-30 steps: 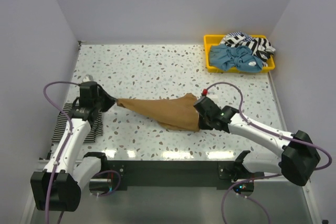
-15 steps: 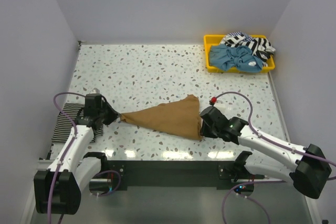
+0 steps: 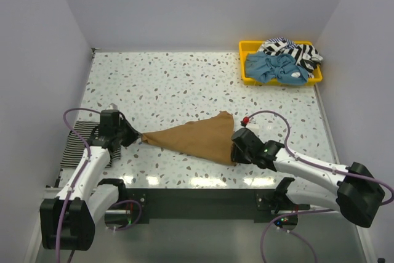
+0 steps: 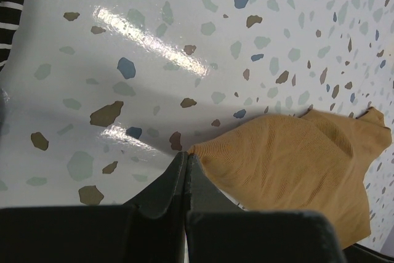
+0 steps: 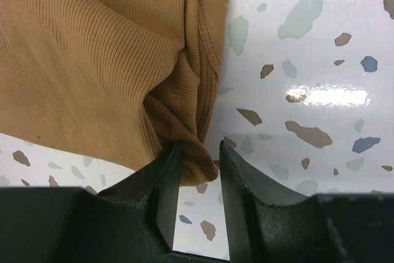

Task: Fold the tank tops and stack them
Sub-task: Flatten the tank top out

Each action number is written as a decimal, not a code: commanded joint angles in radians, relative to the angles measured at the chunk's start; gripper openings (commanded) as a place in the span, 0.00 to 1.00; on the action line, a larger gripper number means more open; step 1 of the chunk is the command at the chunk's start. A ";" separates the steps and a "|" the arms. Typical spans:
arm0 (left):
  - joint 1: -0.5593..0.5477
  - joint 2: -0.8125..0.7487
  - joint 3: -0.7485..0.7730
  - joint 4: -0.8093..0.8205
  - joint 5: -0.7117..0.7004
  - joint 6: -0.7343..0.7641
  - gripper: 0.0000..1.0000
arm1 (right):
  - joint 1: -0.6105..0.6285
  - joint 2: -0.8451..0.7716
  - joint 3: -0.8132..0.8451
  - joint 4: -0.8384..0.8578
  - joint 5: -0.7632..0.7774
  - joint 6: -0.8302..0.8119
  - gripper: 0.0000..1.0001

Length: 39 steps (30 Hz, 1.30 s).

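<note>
The tan top (image 3: 196, 140), lowered since a second ago, is laid on the table (image 3: 184, 84) at 6 o'clock, pinched at 9 o'clock by the left gripper (image 4: 186, 155), with the right gripper part open at 3 o'clock, ready for folding.

The speckled table (image 3: 184, 84) bears a tan tank top (image 3: 197, 140), a striped top (image 3: 71, 149) and a yellow tray (image 3: 244, 60)

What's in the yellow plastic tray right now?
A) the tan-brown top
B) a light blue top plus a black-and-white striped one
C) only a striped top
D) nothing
B: the yellow plastic tray holds a crumpled light blue cloth top and a black-and-white striped cloth top; the tan-brown ribbed top lies outside it.
</note>
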 commanded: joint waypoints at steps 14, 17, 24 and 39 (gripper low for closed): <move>0.009 0.005 0.045 0.039 0.004 0.027 0.00 | 0.008 -0.151 -0.109 0.064 -0.045 0.075 0.11; 0.009 0.007 0.050 0.034 -0.002 0.032 0.00 | 0.010 -0.188 -0.112 0.016 -0.021 0.065 0.22; 0.009 0.046 0.080 0.024 -0.045 0.032 0.00 | 0.025 -0.233 -0.173 0.087 -0.028 0.048 0.30; 0.011 0.273 0.198 0.106 -0.082 -0.011 0.00 | 0.053 -0.198 -0.190 0.245 -0.036 -0.056 0.41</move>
